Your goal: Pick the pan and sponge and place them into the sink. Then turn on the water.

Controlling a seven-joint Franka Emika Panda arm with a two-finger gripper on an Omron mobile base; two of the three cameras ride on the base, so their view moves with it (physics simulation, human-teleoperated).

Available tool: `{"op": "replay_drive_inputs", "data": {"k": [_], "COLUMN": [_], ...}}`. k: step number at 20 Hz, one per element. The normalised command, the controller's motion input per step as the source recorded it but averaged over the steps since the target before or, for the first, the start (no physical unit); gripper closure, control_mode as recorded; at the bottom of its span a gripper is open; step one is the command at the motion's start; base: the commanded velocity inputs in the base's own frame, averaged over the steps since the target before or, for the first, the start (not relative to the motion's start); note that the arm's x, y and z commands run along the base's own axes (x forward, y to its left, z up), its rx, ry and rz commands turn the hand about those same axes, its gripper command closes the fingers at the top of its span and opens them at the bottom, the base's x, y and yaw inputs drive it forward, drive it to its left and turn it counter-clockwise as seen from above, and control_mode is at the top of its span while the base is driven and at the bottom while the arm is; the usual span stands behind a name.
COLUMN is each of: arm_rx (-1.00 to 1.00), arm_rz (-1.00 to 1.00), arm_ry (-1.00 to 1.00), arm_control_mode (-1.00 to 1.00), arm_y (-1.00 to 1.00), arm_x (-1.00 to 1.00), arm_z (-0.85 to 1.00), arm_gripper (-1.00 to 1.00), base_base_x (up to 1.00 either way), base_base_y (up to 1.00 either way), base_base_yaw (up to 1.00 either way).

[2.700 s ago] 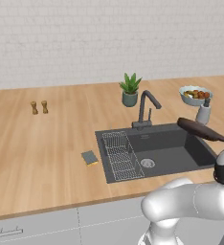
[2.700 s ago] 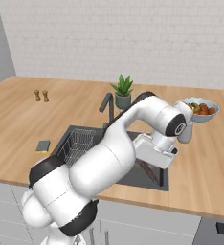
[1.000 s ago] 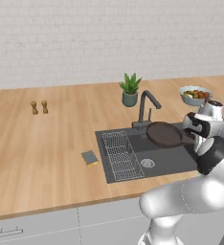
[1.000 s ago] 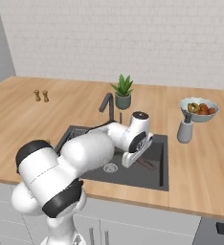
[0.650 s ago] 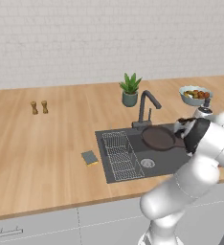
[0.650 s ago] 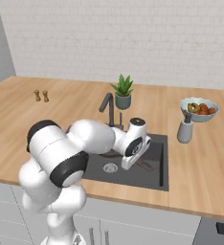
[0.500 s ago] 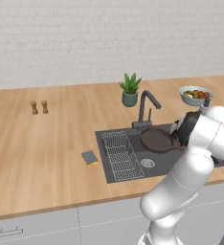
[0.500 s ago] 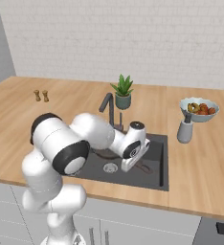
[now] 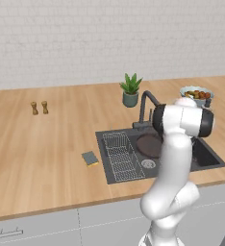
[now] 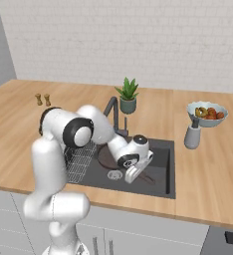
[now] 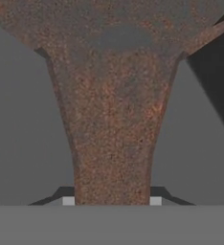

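Jaws clenched on the handle of the pan (image 11: 115, 119); in the hand view the brown handle ran straight up between the fingertips and flared into the pan body at the top. Gripper (image 10: 133, 172) sat low inside the sink (image 10: 161, 187), wrist tilted down. Pan (image 9: 148, 144) lay in the basin, round dark body toward the back near the faucet (image 9: 145, 108), partly hidden by the arm in the left base view. Wire rack (image 9: 121, 156) filled the sink's left part, drain (image 9: 148, 164) just right of it. Sponge (image 9: 90, 158) lay on the counter (image 9: 47, 153) just left of the sink rim, apart from the pan. Potted plant (image 9: 130, 90) stood behind the faucet. Fruit bowl (image 10: 207, 113) and a grey shaker (image 10: 191, 135) sat right of the sink. Two small wooden shakers (image 9: 39, 107) stood far left on the counter.
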Motion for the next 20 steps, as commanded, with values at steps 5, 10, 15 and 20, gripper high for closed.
{"op": "replay_drive_inputs", "data": {"k": [5, 10, 15, 20], "arm_rx": [0.0, 0.0, 0.0, 0.0], "arm_rz": [0.0, 0.0, 0.0, 0.0], "arm_ry": [0.0, 0.0, 0.0, 0.0], "arm_control_mode": [-1.0, -1.0, -1.0, -1.0], "arm_y": [0.02, 0.01, 0.12, 0.2], "arm_x": [0.47, 0.4, 0.43, 0.39], "arm_z": [-0.55, -0.52, -0.5, -0.53], "arm_gripper": [1.0, 1.0, 1.0, 1.0], "base_base_x": [0.0, 0.0, 0.0, 0.0], "base_base_y": [0.0, 0.0, 0.0, 0.0], "base_base_yaw": [0.0, 0.0, 0.0, 0.0]}}
